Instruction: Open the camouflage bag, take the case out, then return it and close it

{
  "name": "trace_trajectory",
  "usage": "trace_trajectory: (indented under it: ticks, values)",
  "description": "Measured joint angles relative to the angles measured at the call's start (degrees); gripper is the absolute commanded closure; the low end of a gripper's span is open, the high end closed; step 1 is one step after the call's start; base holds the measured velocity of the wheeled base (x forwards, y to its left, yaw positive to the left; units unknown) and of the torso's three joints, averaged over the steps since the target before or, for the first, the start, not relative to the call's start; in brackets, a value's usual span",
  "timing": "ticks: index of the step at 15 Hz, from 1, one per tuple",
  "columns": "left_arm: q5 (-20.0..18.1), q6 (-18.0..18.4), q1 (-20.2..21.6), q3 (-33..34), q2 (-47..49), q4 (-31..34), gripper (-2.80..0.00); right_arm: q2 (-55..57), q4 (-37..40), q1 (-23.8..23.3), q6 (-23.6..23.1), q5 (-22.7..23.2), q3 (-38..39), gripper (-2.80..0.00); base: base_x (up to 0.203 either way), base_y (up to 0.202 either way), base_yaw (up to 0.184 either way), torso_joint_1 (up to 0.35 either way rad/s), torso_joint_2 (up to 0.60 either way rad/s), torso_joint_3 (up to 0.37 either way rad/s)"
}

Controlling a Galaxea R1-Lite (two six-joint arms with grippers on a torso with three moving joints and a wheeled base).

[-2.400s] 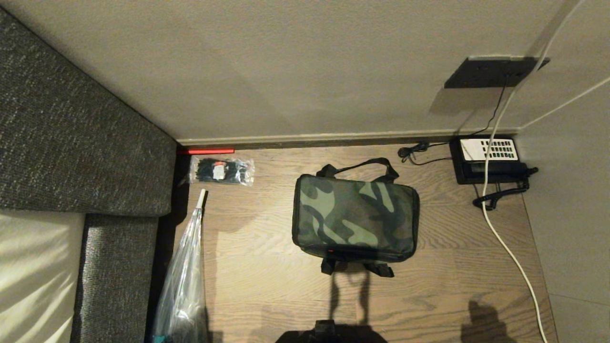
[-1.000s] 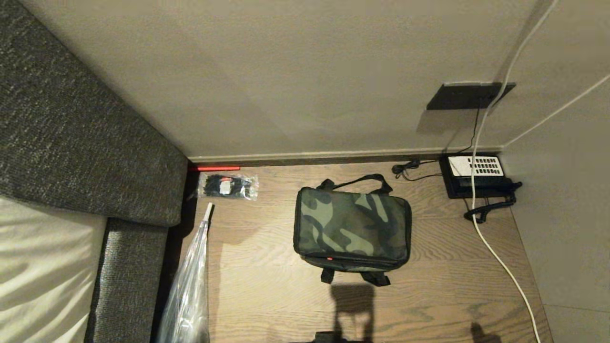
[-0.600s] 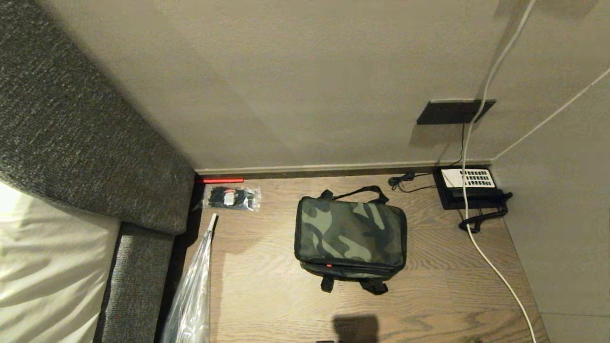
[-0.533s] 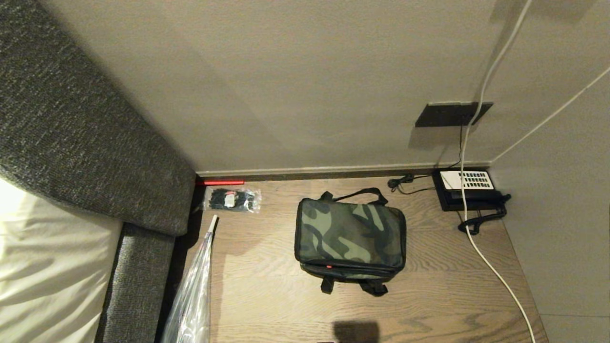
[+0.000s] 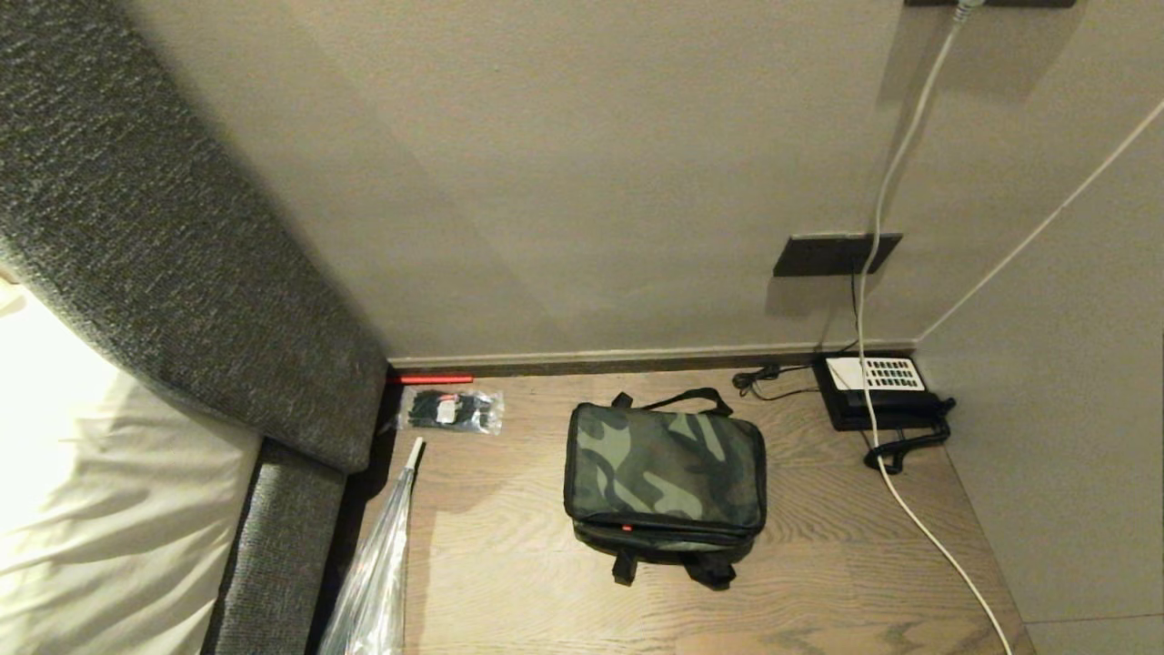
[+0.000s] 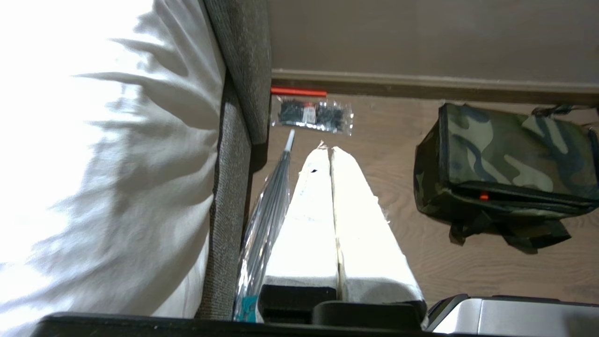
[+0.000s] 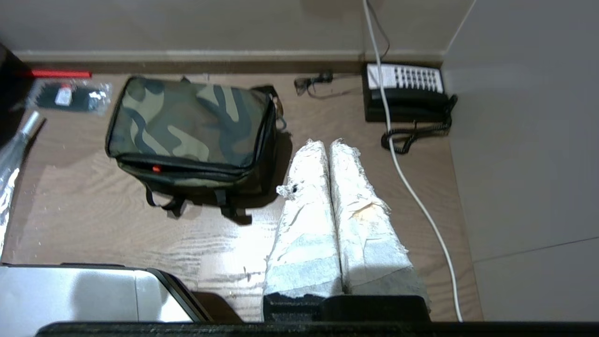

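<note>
Beside camouflage bag (image 5: 665,464): telephone (image 5: 875,390), cable (image 5: 918,528).

The camouflage bag (image 5: 665,468) sits closed and flat on the wooden floor — strap handles splayed out.

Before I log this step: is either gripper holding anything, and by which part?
Nothing is held. The left gripper and right gripper are shut on nothing, clear of the closed camouflage fabric bag.
</note>
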Motion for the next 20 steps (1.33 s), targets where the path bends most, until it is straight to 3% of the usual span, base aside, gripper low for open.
trace_trajectory:
  ticks: [20]
  values:
    - [0.02, 0.00, 0.00, 0.00, 0.00, -0.01, 0.00, 0.00, 0.00, 0.00, -0.02, -0.02, 0.00, 0.00, 0.000, 0.000, 0.000, 0.002, 0.00, 0.200]
